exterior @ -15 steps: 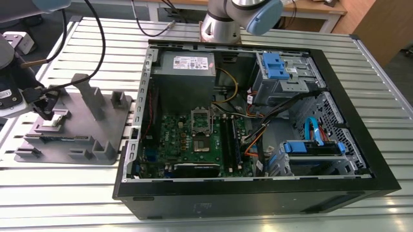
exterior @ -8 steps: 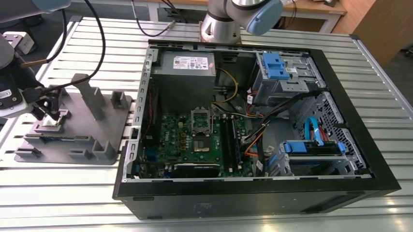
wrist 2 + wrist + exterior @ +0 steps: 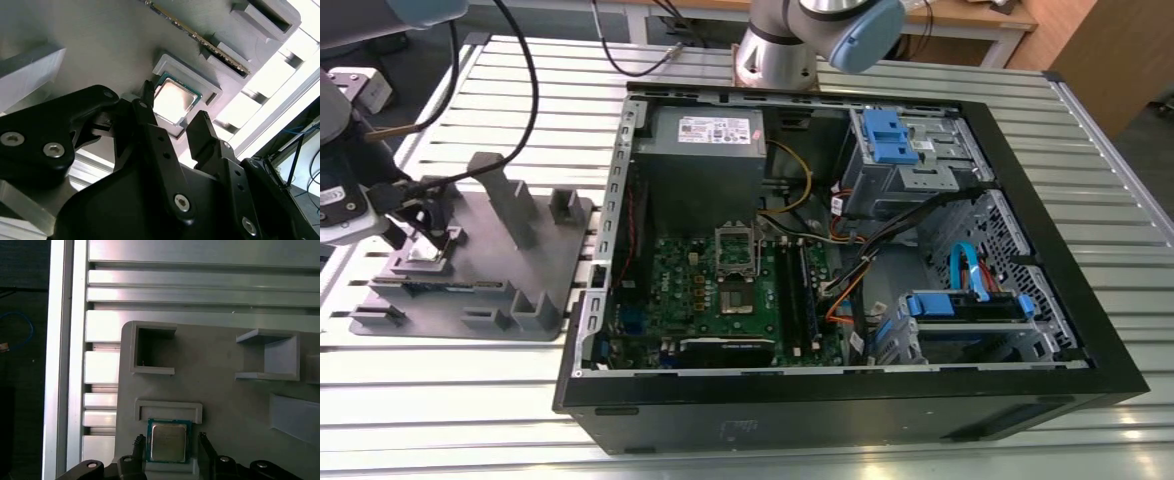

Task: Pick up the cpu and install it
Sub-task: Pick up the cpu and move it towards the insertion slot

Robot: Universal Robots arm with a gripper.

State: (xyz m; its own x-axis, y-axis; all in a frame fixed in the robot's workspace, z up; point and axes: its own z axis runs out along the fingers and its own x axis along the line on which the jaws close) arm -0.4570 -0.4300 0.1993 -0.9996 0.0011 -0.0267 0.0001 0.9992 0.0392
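The cpu [image 3: 169, 442] is a small square chip with a shiny silver top and a green rim. It lies flat in a raised nest of the grey plastic tray [image 3: 520, 270] at the exterior view's left. My gripper [image 3: 422, 240] hangs just over that nest. In both wrist views my gripper [image 3: 170, 439] stands open, with one black finger [image 3: 145, 117] on each side of the cpu [image 3: 172, 99] and a small gap to each of its edges. The motherboard's socket frame [image 3: 736, 250] sits inside the open computer case.
The black computer case [image 3: 854, 400] lies open on the slatted metal table [image 3: 454, 400], with a grey power-supply box [image 3: 707, 130], blue drive brackets [image 3: 887, 130] and loose cables inside. Upright blocks [image 3: 500, 195] rise from the tray close to the gripper. Cables trail from the arm at the exterior view's left.
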